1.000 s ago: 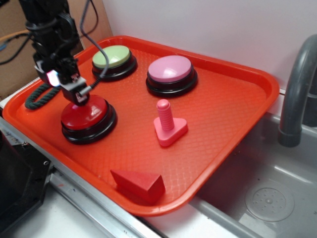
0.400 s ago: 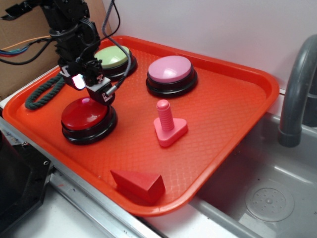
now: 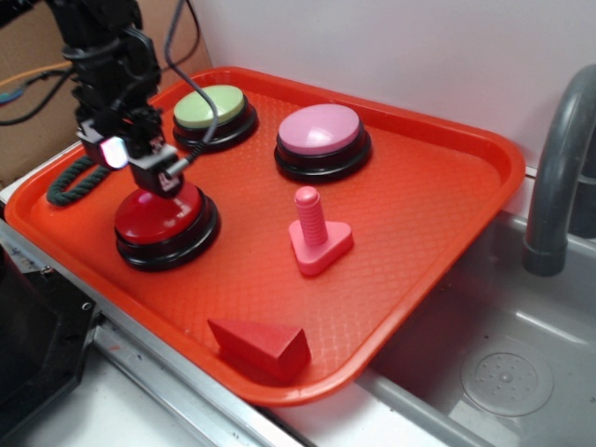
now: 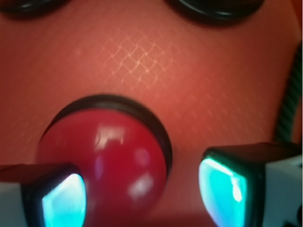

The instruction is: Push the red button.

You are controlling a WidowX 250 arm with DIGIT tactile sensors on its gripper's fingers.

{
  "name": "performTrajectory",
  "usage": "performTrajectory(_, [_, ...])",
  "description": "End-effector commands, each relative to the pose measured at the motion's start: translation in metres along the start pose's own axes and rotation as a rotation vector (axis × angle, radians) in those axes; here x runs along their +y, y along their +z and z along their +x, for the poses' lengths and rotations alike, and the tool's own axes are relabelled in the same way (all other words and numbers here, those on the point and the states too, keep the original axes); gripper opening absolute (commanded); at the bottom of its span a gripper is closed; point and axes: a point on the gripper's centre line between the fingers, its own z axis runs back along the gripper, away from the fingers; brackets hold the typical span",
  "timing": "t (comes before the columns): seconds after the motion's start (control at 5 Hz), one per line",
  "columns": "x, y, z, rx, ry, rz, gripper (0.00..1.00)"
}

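gripper (image 3: pixel 158 179) jaws spread, holding nothing, low over red button (image 3: pixel 168 216) | button at near-left of orange tray (image 3: pixel 447 214) | contact unclear; press apparently left to do

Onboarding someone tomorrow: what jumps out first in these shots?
The black hand poised right over the red button at the orange tray's near-left corner. Behind it sit a green button and a pink button, with a pink peg block mid-tray.
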Motion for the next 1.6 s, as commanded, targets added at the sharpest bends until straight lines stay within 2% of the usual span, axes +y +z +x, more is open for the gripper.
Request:
performTrajectory(0.0, [0.002,0.062,-0.006,-0.089,0.045,-0.034,1.0])
performTrajectory(0.6, [-0.004,0.08,-0.01,-0.049,0.066,-0.008,1.0])
performTrajectory(1.4, [-0.013,0.106,-0.019,-0.063,0.056,-0.015,1.0])
